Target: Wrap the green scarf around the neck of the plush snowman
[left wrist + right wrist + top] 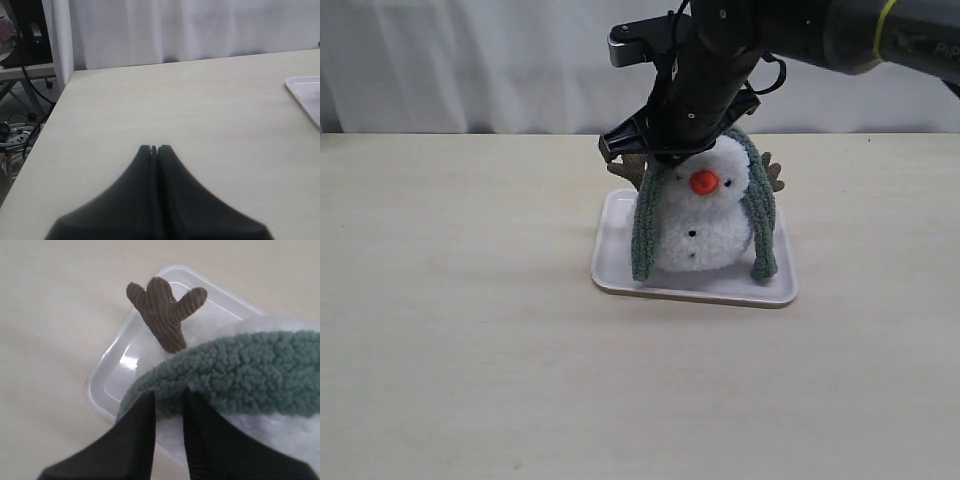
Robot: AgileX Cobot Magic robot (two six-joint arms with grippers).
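Observation:
The plush snowman (705, 225) stands upright on a white tray (620, 272), orange nose facing the exterior view. The green scarf (645, 235) arches over it behind the head, and both ends hang down its sides to the tray. My right gripper (640, 160) reaches across to the snowman's right shoulder. In the right wrist view its jaws (169, 397) stand narrowly apart with the edge of the scarf (240, 372) between the tips, below a brown branch arm (162, 310). My left gripper (154, 148) is shut on nothing over bare table.
The tray's rim (107, 385) lies well below the right fingers. A corner of the tray (307, 92) shows in the left wrist view. A white curtain hangs behind the table, and the table edge with cables and a shelf lies beyond the left gripper.

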